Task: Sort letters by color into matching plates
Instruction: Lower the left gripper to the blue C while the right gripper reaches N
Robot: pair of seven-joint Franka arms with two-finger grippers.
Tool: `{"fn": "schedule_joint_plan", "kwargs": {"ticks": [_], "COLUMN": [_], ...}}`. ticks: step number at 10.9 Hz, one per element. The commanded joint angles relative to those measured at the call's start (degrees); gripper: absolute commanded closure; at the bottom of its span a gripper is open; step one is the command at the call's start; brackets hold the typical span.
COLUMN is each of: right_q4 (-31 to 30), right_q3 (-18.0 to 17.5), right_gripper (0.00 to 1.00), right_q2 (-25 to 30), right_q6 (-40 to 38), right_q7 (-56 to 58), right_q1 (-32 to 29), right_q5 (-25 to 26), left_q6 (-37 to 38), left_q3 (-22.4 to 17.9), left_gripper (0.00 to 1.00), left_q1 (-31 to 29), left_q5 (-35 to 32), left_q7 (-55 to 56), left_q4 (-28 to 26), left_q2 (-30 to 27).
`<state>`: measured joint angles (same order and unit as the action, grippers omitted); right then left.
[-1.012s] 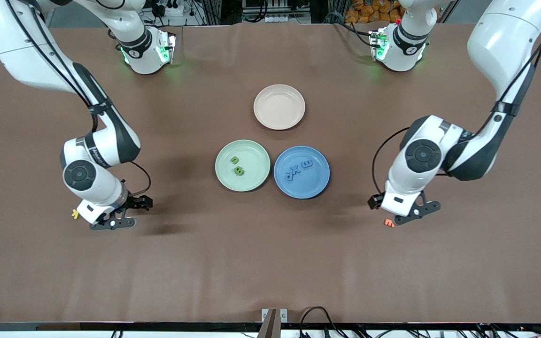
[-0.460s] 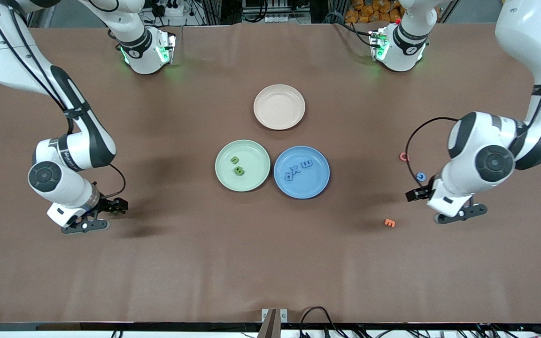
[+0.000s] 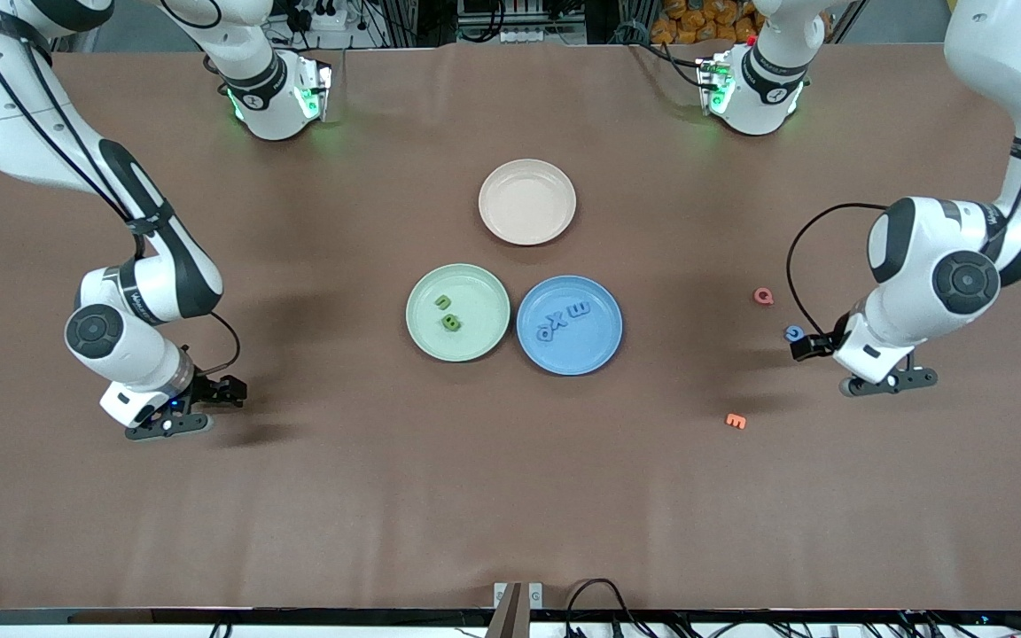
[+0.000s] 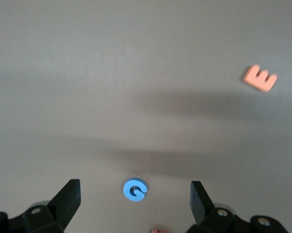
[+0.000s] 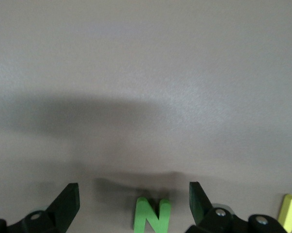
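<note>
The pale green plate (image 3: 477, 335) holds two green letters (image 3: 448, 314). Beside it, the blue plate (image 3: 588, 351) holds three blue letters (image 3: 562, 321). A blue letter G (image 3: 793, 333) (image 4: 135, 189) lies on the table toward the left arm's end. My left gripper (image 3: 888, 382) (image 4: 134, 199) hangs well above that spot, open, and in the left wrist view the G sits between the spread fingers, untouched. My right gripper (image 3: 170, 424) (image 5: 134, 199) is open and low toward the right arm's end. A green letter N (image 5: 152, 216) lies between its fingers, hidden in the front view.
An empty beige-pink plate (image 3: 527, 202) lies farther from the front camera than the two other plates. A red letter (image 3: 764, 296) and an orange E (image 3: 736, 421) (image 4: 260, 77) lie near the blue G. A yellow letter (image 5: 291, 213) lies beside the green N.
Both arms swung outward from the plates toward their own ends of the table. The left arm's move uncovered the red letter and the blue G. Both grippers stayed open.
</note>
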<state>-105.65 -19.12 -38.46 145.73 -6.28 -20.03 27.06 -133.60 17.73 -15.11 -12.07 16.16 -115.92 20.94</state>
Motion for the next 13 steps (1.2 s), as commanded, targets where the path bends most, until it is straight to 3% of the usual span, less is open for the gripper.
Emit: {"fn": "schedule_joint_plan", "kwargs": {"ticks": [1, 4, 8, 9, 10, 13], "right_q4": [-2.62, -3.59, -3.94, -4.21, -4.47, -5.87], "right_q3": [-0.75, -0.83, -1.01, -1.01, -1.01, -1.01], "right_gripper": [0.00, 0.00, 0.00, 0.03, 0.17, 0.19], "right_q2": [0.49, 0.49, 0.84, 0.84, 0.84, 1.45], "right_q6": [2.09, 3.07, 3.24, 3.68, 3.77, 4.56], "right_q7": [-0.05, -0.23, -0.40, -0.40, -0.32, -0.32], "right_q1": [-2.28, -3.61, -3.52, -3.52, -3.52, -4.31], "right_q5": [2.37, 3.44, 3.44, 3.44, 3.44, 3.87], "left_q6": [-10.07, -15.54, -16.08, -16.08, -16.25, -17.13], "left_q3": [-1.38, -1.47, -1.65, -1.65, -1.65, -2.17], "left_gripper": [0.00, 0.00, 0.00, 0.00, 0.00, 0.00], "left_q1": [0.96, 0.70, 0.69, 0.61, 0.52, 0.26], "left_q5": [2.41, 1.70, 1.61, 0.40, -1.01, -2.78], "left_q7": [-3.15, -6.82, -10.79, -10.79, -10.79, -10.71], "left_q4": [-9.57, -13.88, -14.94, -14.94, -14.94, -14.68], "left_q2": [-2.14, -1.96, -0.64, 0.06, 0.76, 2.44]}}
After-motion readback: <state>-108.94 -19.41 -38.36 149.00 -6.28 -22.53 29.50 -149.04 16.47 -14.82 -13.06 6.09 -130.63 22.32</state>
